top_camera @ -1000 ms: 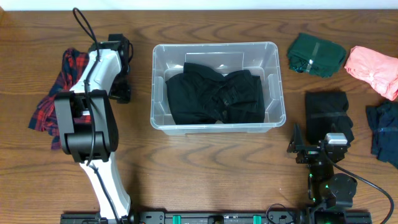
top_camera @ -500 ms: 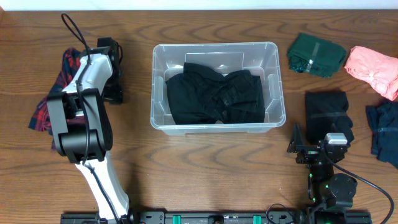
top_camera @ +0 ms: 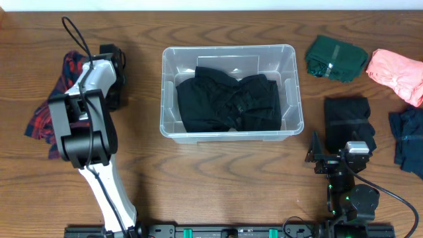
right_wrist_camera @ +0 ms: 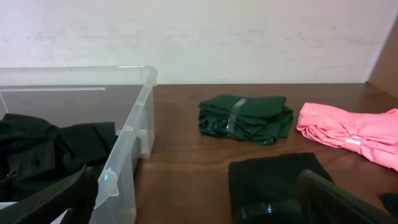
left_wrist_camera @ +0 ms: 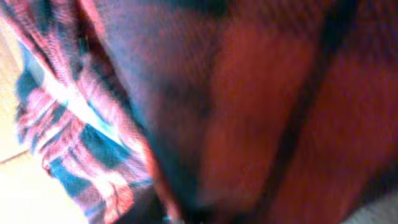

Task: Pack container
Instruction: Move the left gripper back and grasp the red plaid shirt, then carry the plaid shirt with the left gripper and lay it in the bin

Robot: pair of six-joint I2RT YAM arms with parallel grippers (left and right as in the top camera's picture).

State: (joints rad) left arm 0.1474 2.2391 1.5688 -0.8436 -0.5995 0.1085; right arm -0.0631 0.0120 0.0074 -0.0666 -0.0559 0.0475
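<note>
The clear container (top_camera: 228,51) stands at the table's middle back with a crumpled black garment (top_camera: 228,102) inside; the right wrist view shows its near wall (right_wrist_camera: 127,143) and the garment (right_wrist_camera: 50,152). At the far left, my left gripper (top_camera: 111,76) hangs low at a red-and-blue plaid cloth (top_camera: 46,116). That cloth (left_wrist_camera: 93,124) fills the left wrist view in a blur and hides the fingers. My right gripper (top_camera: 340,153) rests open at the front right, with nothing between its fingers (right_wrist_camera: 205,205), just short of a folded black cloth (right_wrist_camera: 280,183).
To the right of the container lie a folded green garment (top_camera: 336,58), a pink one (top_camera: 396,74), a folded black one (top_camera: 348,118) and a dark blue one (top_camera: 408,142) at the table's right edge.
My left arm has swung left, away from the container, onto the plaid cloth, and the cloth has shifted a little leftward. The right arm has not moved.
</note>
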